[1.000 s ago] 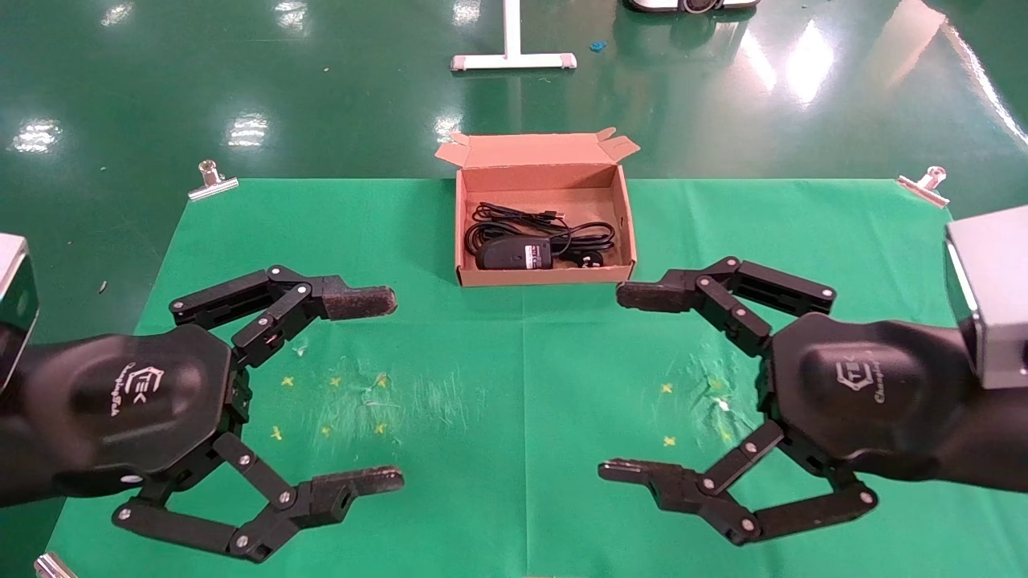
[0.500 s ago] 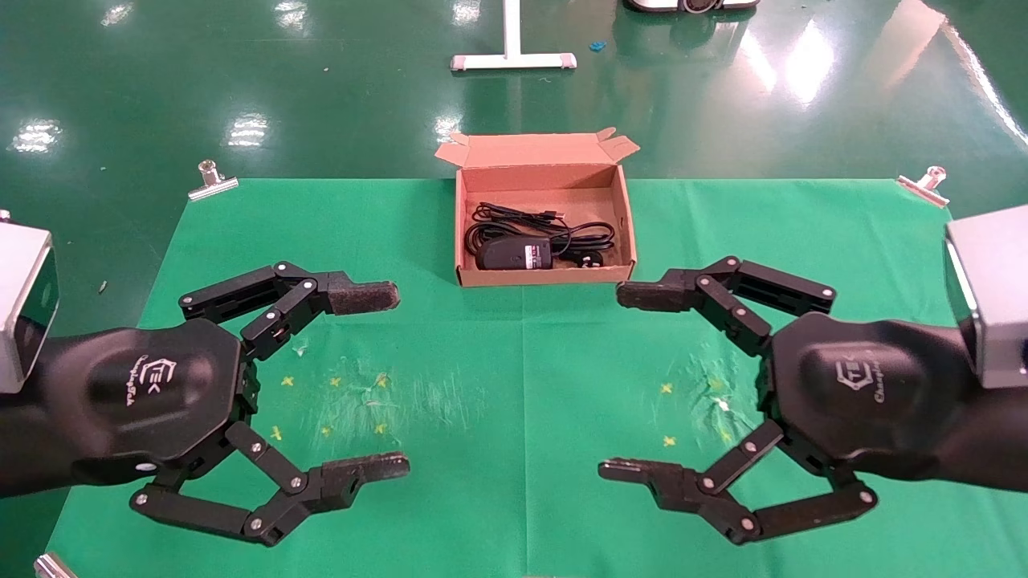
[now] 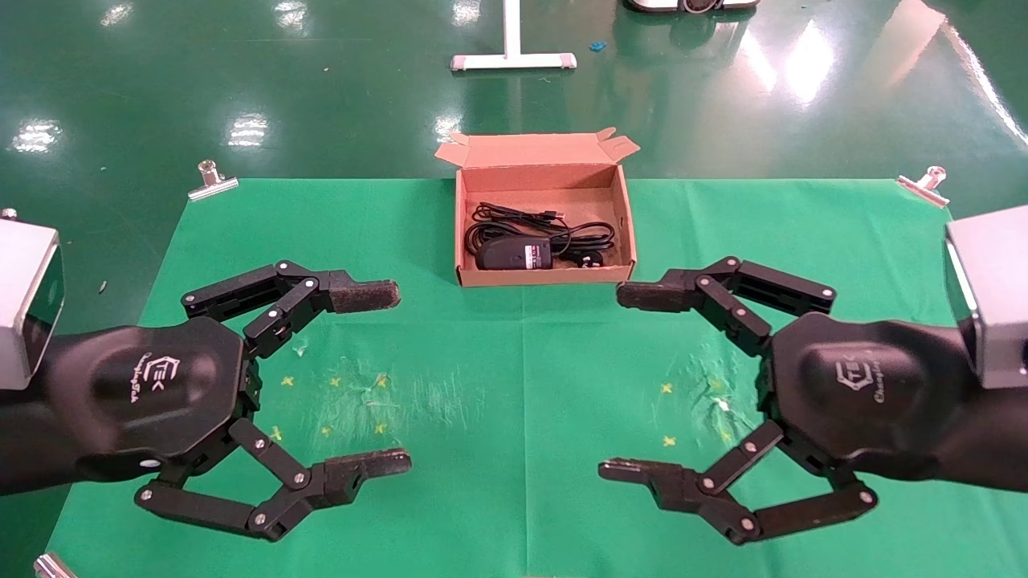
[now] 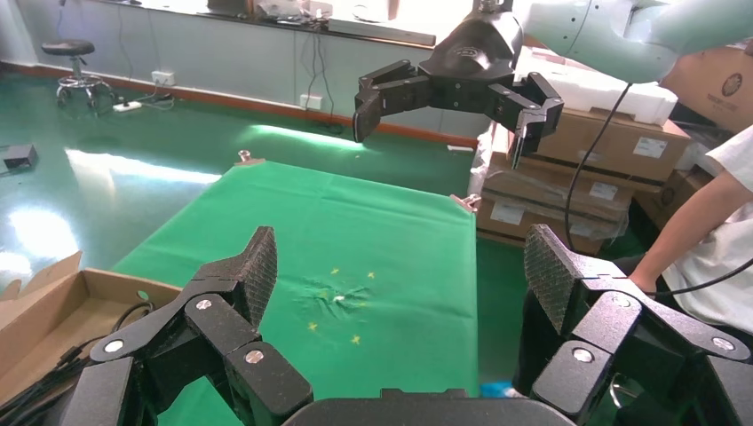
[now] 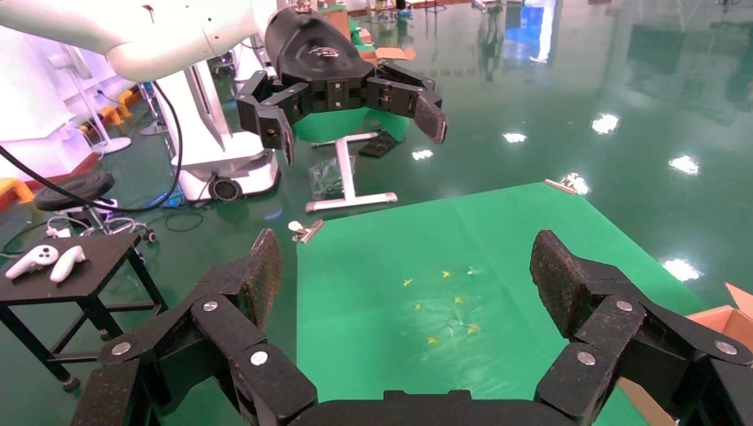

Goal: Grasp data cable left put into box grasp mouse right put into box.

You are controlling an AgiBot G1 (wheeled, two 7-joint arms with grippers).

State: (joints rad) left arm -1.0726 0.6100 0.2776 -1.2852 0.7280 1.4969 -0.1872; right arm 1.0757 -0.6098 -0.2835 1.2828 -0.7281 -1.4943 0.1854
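The brown cardboard box (image 3: 546,277) stands open at the far middle of the green cloth. Inside lie the black mouse (image 3: 502,254), label side up, and the thick data cable (image 3: 593,234) with its plug beside the mouse. My left gripper (image 3: 401,377) is open and empty, hovering over the cloth at the near left. My right gripper (image 3: 610,382) is open and empty at the near right. Both are well short of the box. The left wrist view shows its open gripper (image 4: 404,271) and a box corner (image 4: 53,302). The right wrist view shows its open gripper (image 5: 408,271).
Metal clips (image 3: 213,181) (image 3: 923,183) hold the cloth's far corners. Yellow cross marks (image 3: 333,401) (image 3: 691,401) lie under each gripper. A white stand foot (image 3: 514,60) is on the floor behind. A person (image 4: 701,240) and stacked cartons (image 4: 604,151) are beside the table.
My left gripper has drifted slightly inward and farther forward over the cloth, still open. My right gripper and the box's contents have not moved.
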